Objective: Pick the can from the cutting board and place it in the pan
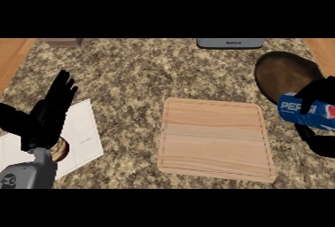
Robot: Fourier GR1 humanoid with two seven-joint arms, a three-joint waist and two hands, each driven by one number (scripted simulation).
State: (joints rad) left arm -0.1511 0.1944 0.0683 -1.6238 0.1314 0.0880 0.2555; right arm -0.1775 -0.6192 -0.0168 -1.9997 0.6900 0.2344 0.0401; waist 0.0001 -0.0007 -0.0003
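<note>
A blue Pepsi can (302, 111) lies tilted on its side at the right edge of the head view, with my right hand (321, 117) curled round it, black fingers above and below. The can hangs just in front of the dark round pan (285, 73) at the upper right, overlapping its near rim. The wooden cutting board (216, 138) lies bare in the middle of the counter, left of the can. My left hand (53, 111) rests open at the left, fingers straight and pointing up.
White paper sheets (82, 137) lie under my left hand, with a small brown round thing (61, 150) beside the wrist. A grey appliance (230, 43) and a brown block (63, 42) sit at the counter's far edge. Wooden strips border both sides.
</note>
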